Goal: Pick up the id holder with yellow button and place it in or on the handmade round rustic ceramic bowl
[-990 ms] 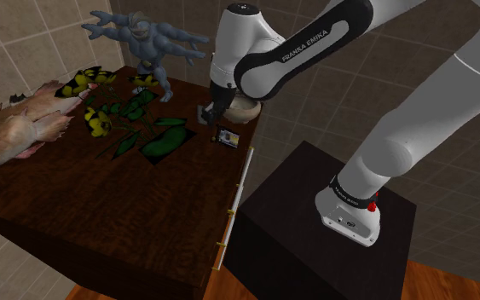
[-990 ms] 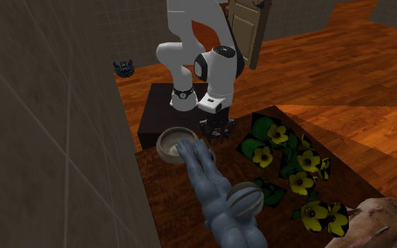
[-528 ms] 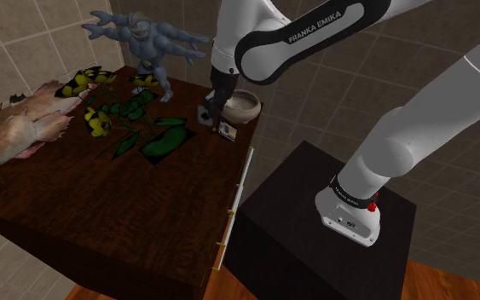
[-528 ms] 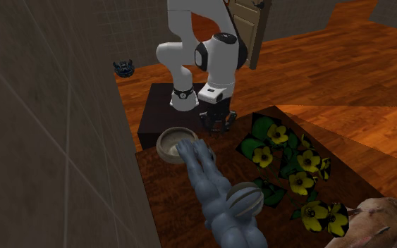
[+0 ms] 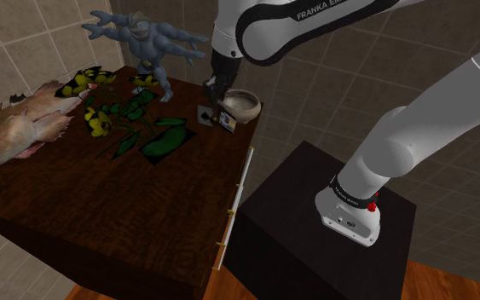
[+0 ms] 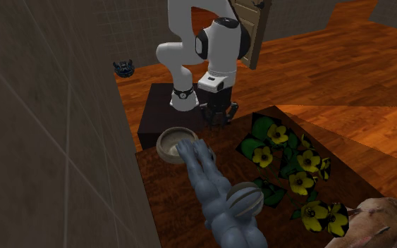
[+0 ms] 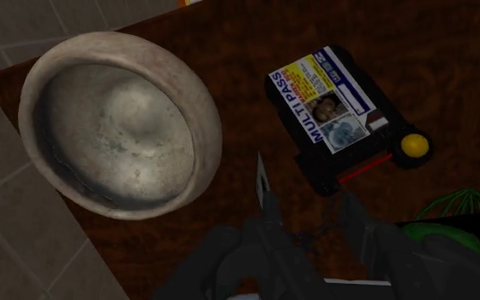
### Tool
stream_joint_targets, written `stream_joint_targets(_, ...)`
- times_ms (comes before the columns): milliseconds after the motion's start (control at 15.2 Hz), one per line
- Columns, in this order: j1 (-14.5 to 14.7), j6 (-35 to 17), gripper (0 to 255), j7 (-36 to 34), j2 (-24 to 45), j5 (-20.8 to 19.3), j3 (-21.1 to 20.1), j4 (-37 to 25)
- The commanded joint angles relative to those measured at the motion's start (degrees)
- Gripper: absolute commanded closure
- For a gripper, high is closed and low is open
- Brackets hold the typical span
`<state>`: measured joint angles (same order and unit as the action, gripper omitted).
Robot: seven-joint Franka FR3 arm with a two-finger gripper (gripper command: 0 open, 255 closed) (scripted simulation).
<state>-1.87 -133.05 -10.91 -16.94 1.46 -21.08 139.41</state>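
The id holder (image 7: pixel 332 102) is a black case with a yellow and white pass card, a yellow button at one corner and a thin red cord. My gripper (image 7: pixel 306 192) is shut on the case's near edge, and the holder hangs just off the dark wooden table (image 5: pixel 101 204). In the shoulder view the holder (image 5: pixel 227 123) dangles under the gripper (image 5: pixel 216 100), right beside the round grey-beige bowl (image 5: pixel 240 105). The bowl (image 7: pixel 118 128) stands empty at the table's corner, a short way from the holder. From the second exterior view the gripper (image 6: pixel 218 118) hovers just past the bowl (image 6: pixel 174 144).
A blue muscular figure (image 5: pixel 144 38) stands left of the bowl in the shoulder view. A plant with yellow flowers (image 5: pixel 127 119) lies mid-table, and a large fish (image 5: pixel 16 124) at the shoulder view's left. A small white item (image 5: pixel 204 113) lies by the plant. The black stand (image 5: pixel 315 222) adjoins the table.
The gripper has risen above the table and the id holder has come up with it, ending closer to the bowl. The bowl and the other objects have not moved.
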Motion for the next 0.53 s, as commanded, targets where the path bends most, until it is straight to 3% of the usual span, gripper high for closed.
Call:
stream_joint_targets(0, 0.13, 1.9, 255, 0.33, -0.91, 0.33, 0.24, -1.0)
stream_joint_targets(462, 0.31, 7.62, 255, 1.18, -2.98, 0.91, 0.96, -4.73)
